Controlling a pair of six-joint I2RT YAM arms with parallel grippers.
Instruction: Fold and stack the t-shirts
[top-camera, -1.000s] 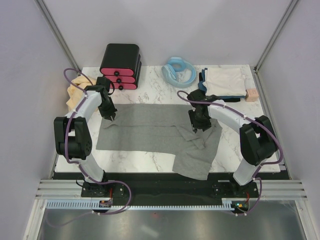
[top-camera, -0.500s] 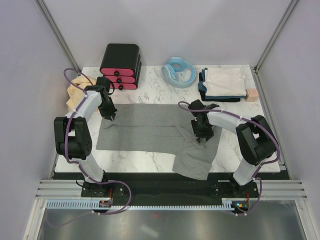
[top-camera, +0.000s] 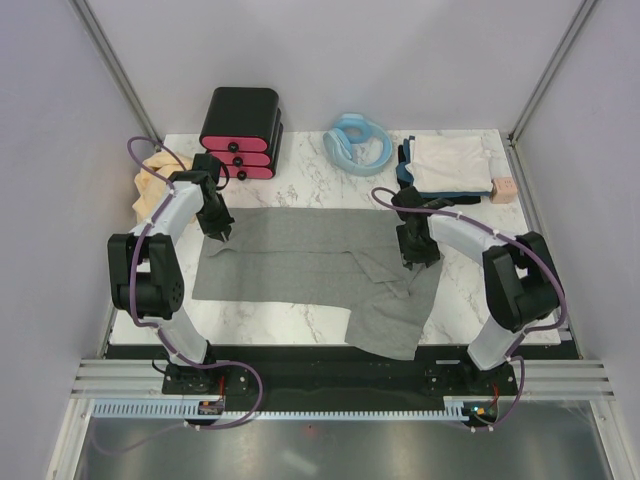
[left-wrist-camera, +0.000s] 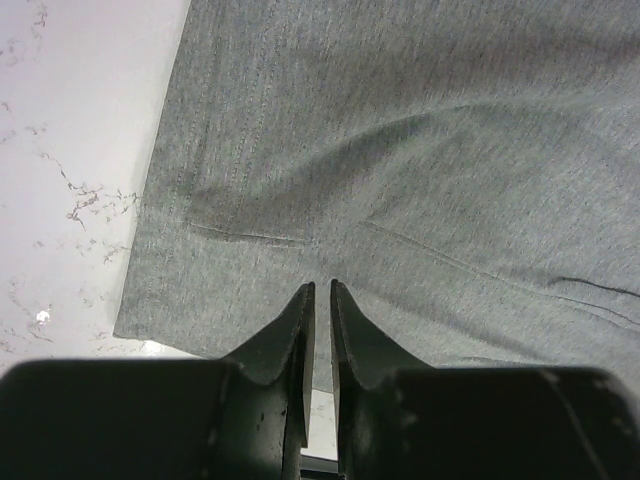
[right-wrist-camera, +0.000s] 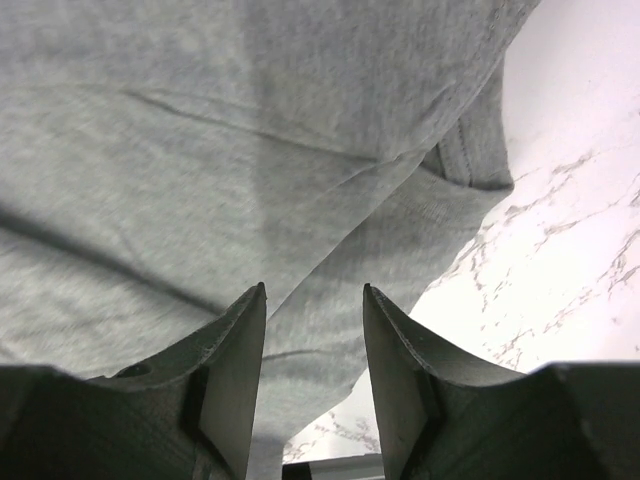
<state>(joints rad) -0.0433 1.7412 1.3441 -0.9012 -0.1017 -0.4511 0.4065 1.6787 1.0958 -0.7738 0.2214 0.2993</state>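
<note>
A large heather-grey t-shirt (top-camera: 300, 262) lies spread across the marble table, with a rumpled part hanging toward the front right. My left gripper (top-camera: 222, 238) is shut and empty above its left part; in the left wrist view (left-wrist-camera: 320, 288) the cloth (left-wrist-camera: 420, 150) lies below the fingertips. My right gripper (top-camera: 420, 262) is open and empty over the shirt's right edge (right-wrist-camera: 250, 130), its jaws (right-wrist-camera: 314, 300) wide apart above a sleeve fold. A whitish folded shirt (top-camera: 452, 163) sits on dark navy ones (top-camera: 404, 172) at the back right. A tan-yellow shirt (top-camera: 150, 186) is bunched at the left edge.
A black box with pink drawers (top-camera: 242, 122) stands at the back left. A light-blue coiled hose (top-camera: 358, 143) lies at the back centre. A small pink item (top-camera: 503, 190) sits by the folded stack. Bare marble (right-wrist-camera: 570, 250) shows right of the grey shirt.
My right gripper has moved right and a little back, from over the rumpled middle to the shirt's right edge. The left gripper has stayed put.
</note>
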